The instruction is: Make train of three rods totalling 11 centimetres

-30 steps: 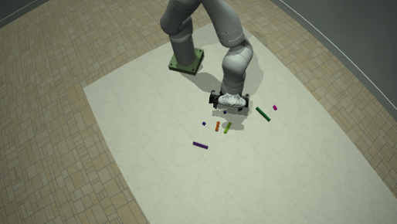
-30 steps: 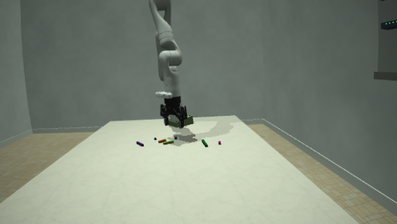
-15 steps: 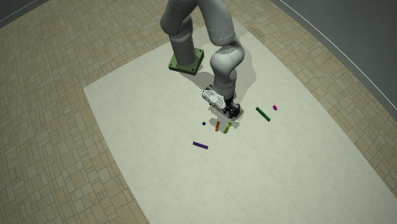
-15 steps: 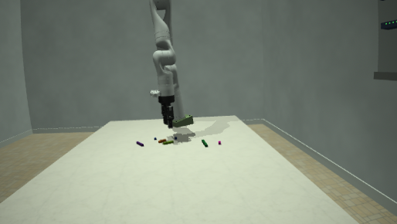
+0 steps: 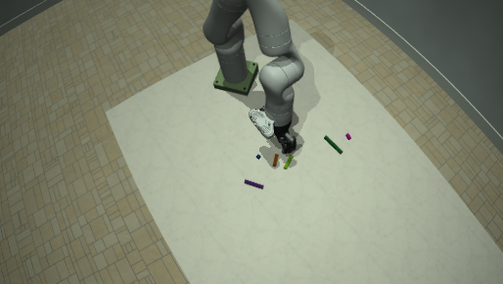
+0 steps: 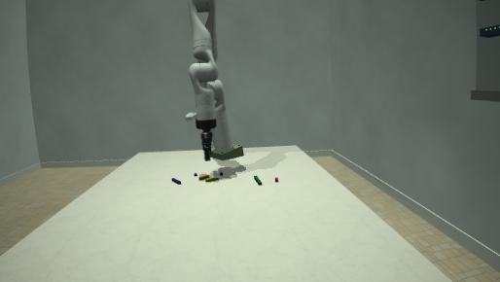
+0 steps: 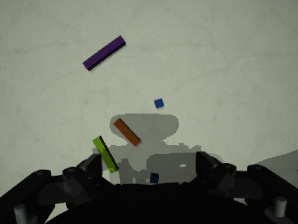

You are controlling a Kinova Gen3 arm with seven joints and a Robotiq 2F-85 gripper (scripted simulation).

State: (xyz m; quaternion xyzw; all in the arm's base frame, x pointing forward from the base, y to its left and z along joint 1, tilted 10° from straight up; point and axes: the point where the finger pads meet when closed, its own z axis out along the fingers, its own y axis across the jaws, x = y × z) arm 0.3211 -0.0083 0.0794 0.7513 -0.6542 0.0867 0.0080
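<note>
My gripper [image 5: 288,144] is open and empty. It hangs above the white mat, just behind the lime rod [image 5: 288,162] and the orange rod [image 5: 275,160], which lie side by side, apart. A small blue rod [image 5: 258,157] lies to their left and a purple rod [image 5: 253,184] nearer the front. A green rod [image 5: 333,144] and a magenta rod [image 5: 347,136] lie to the right. In the wrist view I see the purple rod [image 7: 104,52], the blue rod [image 7: 158,103], the orange rod [image 7: 127,132] and the lime rod [image 7: 105,153]. A second blue rod [image 7: 154,177] lies between my fingers' shadows.
The arm's green base plate [image 5: 236,78] stands at the back of the mat. All rods lie loose and apart, none end to end. Tiled floor surrounds the mat.
</note>
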